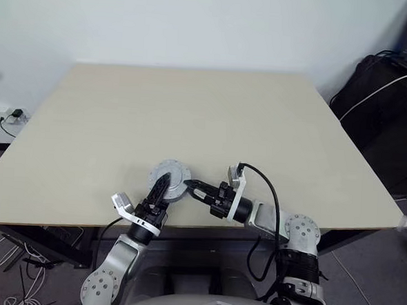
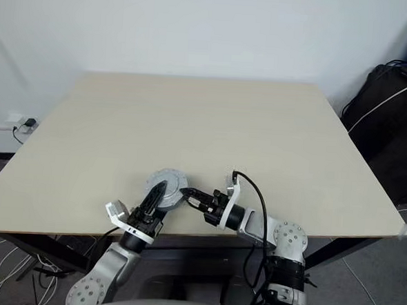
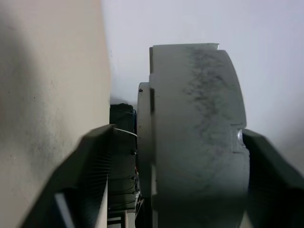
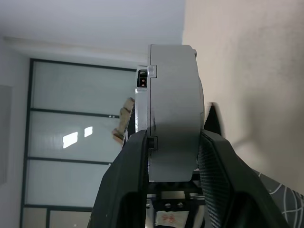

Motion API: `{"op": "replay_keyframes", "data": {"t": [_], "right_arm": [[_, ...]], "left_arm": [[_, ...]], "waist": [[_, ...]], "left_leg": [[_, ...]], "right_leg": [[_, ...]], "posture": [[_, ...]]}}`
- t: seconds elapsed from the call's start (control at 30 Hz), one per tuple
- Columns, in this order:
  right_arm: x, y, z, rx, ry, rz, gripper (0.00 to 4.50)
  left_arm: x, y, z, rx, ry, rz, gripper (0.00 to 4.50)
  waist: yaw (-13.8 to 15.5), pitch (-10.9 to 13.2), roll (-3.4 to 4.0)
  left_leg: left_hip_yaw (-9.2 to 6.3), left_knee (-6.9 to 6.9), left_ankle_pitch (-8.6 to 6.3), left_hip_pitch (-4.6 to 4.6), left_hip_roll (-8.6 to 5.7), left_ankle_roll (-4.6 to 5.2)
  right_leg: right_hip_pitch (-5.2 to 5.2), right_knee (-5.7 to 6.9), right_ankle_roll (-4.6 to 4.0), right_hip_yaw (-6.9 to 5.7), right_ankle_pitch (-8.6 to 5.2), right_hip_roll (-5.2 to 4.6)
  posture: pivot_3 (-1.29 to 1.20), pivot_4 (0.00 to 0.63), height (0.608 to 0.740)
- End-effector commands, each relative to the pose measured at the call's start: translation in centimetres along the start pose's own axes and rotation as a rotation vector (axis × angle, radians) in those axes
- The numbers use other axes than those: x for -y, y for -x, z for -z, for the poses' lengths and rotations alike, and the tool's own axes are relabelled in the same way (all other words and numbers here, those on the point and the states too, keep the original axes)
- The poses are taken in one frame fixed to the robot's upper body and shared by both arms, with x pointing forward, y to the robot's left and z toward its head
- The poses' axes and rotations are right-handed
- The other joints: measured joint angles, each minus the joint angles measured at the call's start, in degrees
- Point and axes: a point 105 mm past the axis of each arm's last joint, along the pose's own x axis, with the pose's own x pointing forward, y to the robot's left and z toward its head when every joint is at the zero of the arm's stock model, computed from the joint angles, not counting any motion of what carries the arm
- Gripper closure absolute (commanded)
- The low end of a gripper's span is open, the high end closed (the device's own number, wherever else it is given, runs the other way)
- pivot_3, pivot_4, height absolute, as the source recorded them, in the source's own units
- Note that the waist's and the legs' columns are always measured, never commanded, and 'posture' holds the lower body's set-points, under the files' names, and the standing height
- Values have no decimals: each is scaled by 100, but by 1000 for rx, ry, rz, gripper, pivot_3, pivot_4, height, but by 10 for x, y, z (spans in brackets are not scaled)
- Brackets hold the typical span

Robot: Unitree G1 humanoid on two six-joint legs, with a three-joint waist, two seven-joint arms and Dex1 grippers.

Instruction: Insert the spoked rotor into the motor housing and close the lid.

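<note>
One thing is held up over the pale desk: the round grey motor housing, close to its near edge, left of that edge's middle, lid side up. From the side its wall looks seamed, as if the lid is already seated; the spoked rotor would then be inside, hidden, though I cannot confirm it. The right gripper is clenched across the housing's flat faces. The left gripper straddles its rim with jaws spread, one finger apart from the wall, so it is released. This reads as the closing step; next, the left gripper needs to clamp squarely before any pressing.
</note>
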Motion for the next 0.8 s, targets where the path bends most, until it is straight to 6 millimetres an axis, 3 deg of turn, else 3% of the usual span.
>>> {"op": "replay_keyframes", "data": {"t": [0.03,0.33,0.37,0.63,0.8], "right_arm": [[-22,-2,-3,9,48,-97,3297],[-24,-2,-6,46,137,-68,3297],[-24,-2,-6,42,146,-65,2587],[-22,9,-8,27,272,16,8],[-13,16,-11,25,576,183,0]], "left_arm": [[13,-15,20,17,105,85,2286],[14,-14,21,15,104,89,2418],[14,-15,20,17,100,89,2418],[17,-17,11,41,45,94,2418],[18,-24,-6,100,-33,79,2418]], "waist": [[3,1,-1],[4,1,-1],[5,1,-1],[16,3,-4],[43,5,-7]], "left_leg": [[0,0,0,0,0,0],[0,0,0,0,0,0],[0,0,0,0,0,0],[0,0,0,0,0,0],[-1,0,0,0,-1,0]], "right_leg": [[0,0,0,0,0,0],[0,0,0,0,0,0],[0,0,0,0,0,0],[0,-2,0,-1,0,0],[-1,-3,0,-2,-1,-1]], "posture": [[0,0,740],[0,0,740],[0,0,740],[0,0,740],[0,0,740]]}}
